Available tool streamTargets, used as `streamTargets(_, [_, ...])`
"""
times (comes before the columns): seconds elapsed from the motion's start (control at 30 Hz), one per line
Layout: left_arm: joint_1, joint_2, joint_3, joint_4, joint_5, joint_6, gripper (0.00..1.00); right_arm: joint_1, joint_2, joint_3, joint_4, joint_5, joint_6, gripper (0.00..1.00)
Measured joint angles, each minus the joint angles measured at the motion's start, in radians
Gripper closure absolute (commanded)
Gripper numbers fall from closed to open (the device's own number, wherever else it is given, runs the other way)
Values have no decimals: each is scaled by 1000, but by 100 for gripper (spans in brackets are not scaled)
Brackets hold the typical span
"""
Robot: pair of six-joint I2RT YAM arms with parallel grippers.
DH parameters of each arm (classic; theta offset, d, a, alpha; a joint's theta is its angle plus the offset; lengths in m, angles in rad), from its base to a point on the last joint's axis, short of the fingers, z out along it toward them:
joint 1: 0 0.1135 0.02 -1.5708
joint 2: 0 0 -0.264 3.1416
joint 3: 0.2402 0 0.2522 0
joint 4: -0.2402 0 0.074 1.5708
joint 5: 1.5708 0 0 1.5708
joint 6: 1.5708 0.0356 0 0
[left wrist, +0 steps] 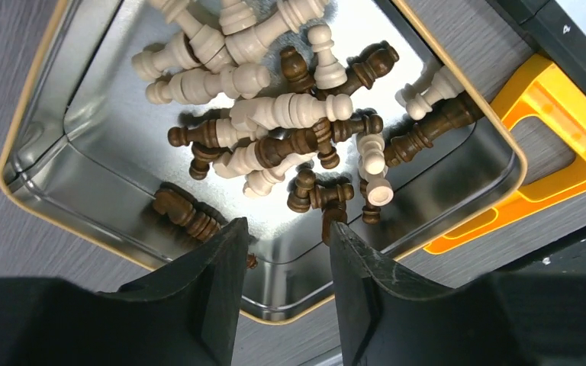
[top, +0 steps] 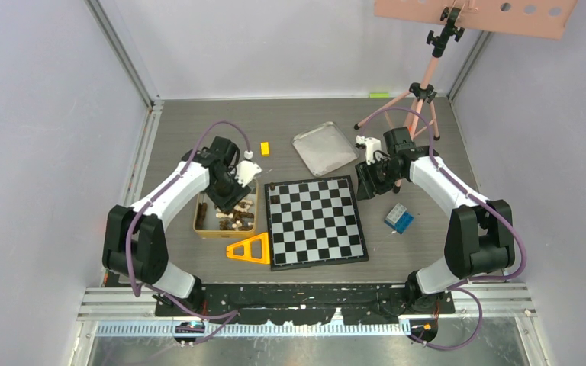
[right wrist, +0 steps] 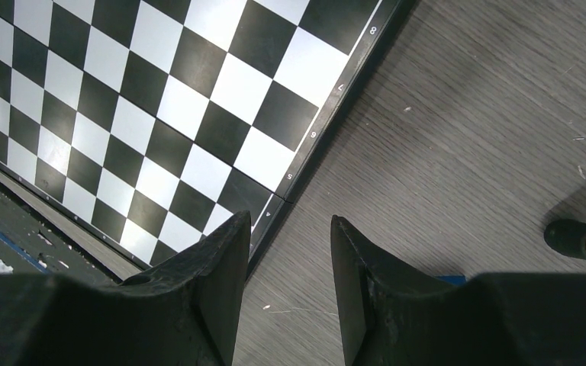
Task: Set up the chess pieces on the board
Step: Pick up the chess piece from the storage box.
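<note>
Left end effector [left wrist: 286, 236] hangs over the gold tin [left wrist: 38, 164], fingers apart, holding nothing. The chess pieces [left wrist: 275, 126] lie in a heap inside it, dark and pale mixed. The board [top: 317, 221] lies just beside the tin on the desk [right wrist: 465, 152].

It looks best to pick 1 piece lying alone, like the dark piece [left wrist: 187, 213] by the left wall. Go straight down, pinch its thin neck and lift slowly.

Right end effector [right wrist: 290, 229] is also apart and empty, at the board's edge.

The tin's near corner shows between the left fingers. From above, a dark dot on the board's far left corner is too small to name.
</note>
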Motion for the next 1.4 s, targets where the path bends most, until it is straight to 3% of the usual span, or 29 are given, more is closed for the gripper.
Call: streamTargets(1.4, [-74,149,-56,143,-6,155,73,0,37,0,-26,-17,-14,51])
